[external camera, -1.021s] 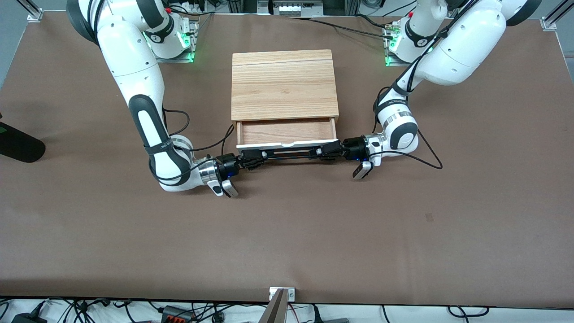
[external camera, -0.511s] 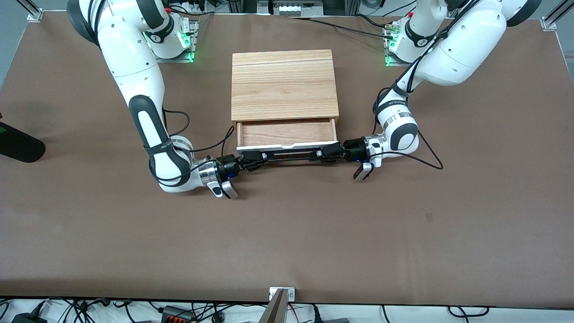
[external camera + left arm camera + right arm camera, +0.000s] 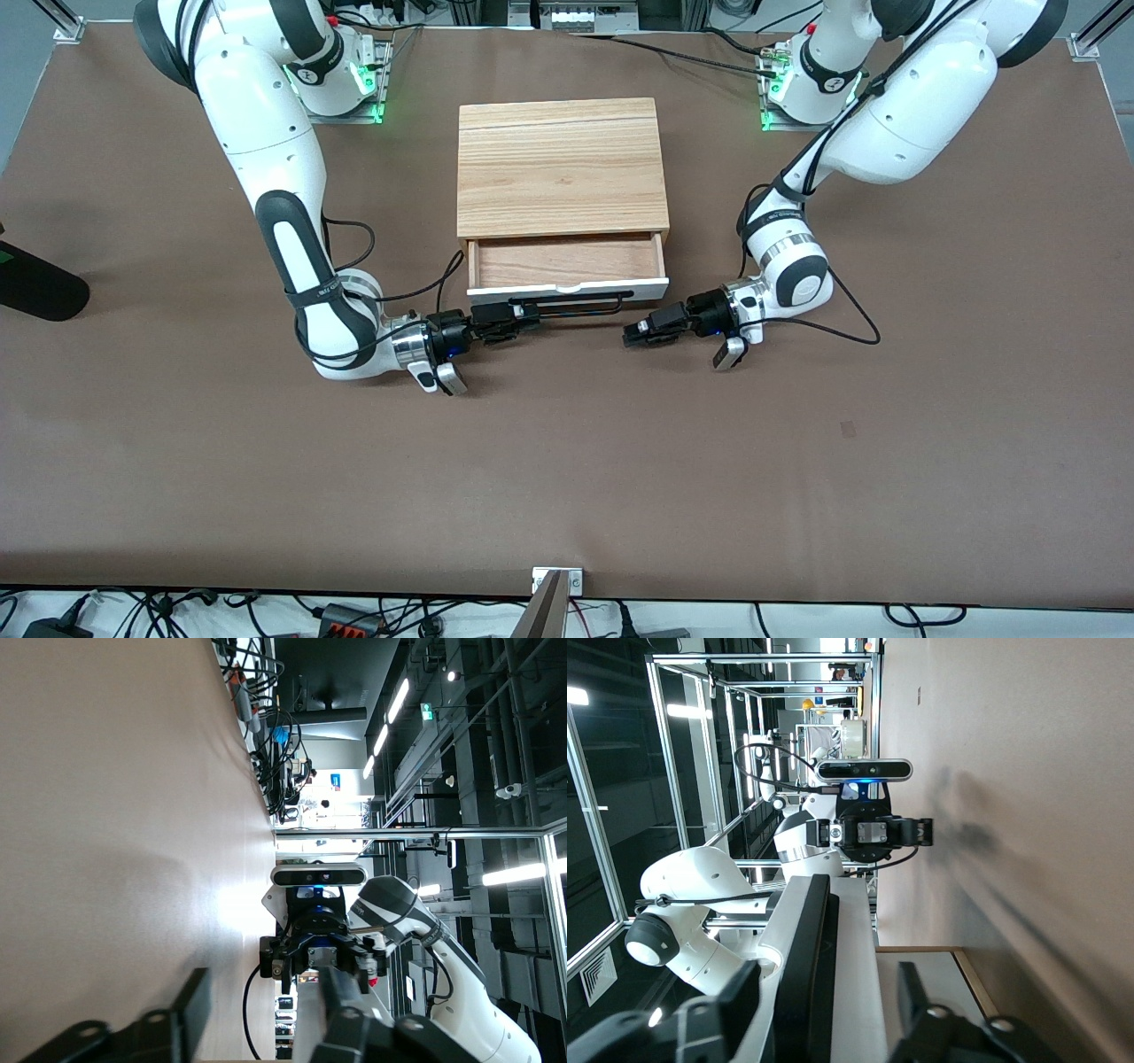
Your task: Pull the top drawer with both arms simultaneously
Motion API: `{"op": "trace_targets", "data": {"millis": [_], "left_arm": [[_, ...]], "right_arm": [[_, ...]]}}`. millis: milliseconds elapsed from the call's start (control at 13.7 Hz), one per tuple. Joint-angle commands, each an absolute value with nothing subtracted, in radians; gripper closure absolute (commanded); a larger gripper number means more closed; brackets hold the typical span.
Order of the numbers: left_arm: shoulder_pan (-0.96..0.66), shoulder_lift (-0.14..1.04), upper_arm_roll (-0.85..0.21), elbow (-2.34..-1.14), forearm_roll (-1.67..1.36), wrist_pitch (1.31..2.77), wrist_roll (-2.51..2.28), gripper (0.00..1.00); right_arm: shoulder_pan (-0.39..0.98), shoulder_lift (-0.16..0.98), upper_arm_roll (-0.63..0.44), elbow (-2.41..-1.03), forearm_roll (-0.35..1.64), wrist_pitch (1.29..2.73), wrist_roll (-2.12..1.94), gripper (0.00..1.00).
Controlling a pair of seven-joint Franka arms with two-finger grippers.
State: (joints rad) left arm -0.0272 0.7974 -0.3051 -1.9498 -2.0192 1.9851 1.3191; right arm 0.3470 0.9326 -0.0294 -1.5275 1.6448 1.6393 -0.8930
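Observation:
The top drawer [image 3: 567,261] is pulled out of the cabinet, showing its light wood inside. Its white front [image 3: 567,286] carries the black bar handle [image 3: 580,302]. My right gripper [image 3: 529,314] is open at the handle's end toward the right arm. In the right wrist view [image 3: 828,974] the handle [image 3: 806,966] runs between its spread fingers [image 3: 740,992]. My left gripper [image 3: 633,337] is open and empty, off the handle, low over the table just in front of the drawer. In the left wrist view [image 3: 264,985] the table and the right gripper show between its fingers [image 3: 190,1001].
The cabinet's wood-grain top [image 3: 562,164] stands mid-table between the arm bases. A dark object [image 3: 35,283] lies at the table edge toward the right arm's end. Cables [image 3: 850,310] trail from both wrists. Brown table [image 3: 567,461] stretches toward the front camera.
The left gripper let go of the handle and drew away toward the front camera. The right gripper opened and stayed at the handle's end. The drawer stayed pulled out.

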Motion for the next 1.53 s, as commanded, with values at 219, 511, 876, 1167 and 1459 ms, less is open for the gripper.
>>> {"op": "trace_targets", "data": {"millis": [219, 511, 876, 1167, 1459], "left_arm": [[-0.011, 0.801, -0.311, -1.922, -2.034, 1.993, 1.316, 0.4], [0.006, 0.796, -0.311, -1.907, -2.025, 1.993, 1.273, 0.4], [0.012, 0.776, -0.307, -1.905, -2.011, 1.994, 1.235, 0.41], [0.055, 0.756, -0.285, -1.864, -1.815, 1.994, 1.103, 0.41], [0.097, 0.738, -0.272, -1.778, -1.503, 1.996, 0.944, 0.4]], "right_arm": [[0.347, 0.942, -0.072, -1.424, 1.641, 1.643, -0.827, 0.0], [0.344, 0.928, -0.161, -1.269, 1.443, 1.631, -0.619, 0.0], [0.333, 0.813, -0.178, -1.232, 1.107, 1.618, -0.373, 0.0], [0.321, 0.715, -0.19, -1.23, 0.777, 1.507, -0.178, 0.0], [0.318, 0.64, -0.319, -1.23, 0.689, 1.395, -0.132, 0.0]]}}
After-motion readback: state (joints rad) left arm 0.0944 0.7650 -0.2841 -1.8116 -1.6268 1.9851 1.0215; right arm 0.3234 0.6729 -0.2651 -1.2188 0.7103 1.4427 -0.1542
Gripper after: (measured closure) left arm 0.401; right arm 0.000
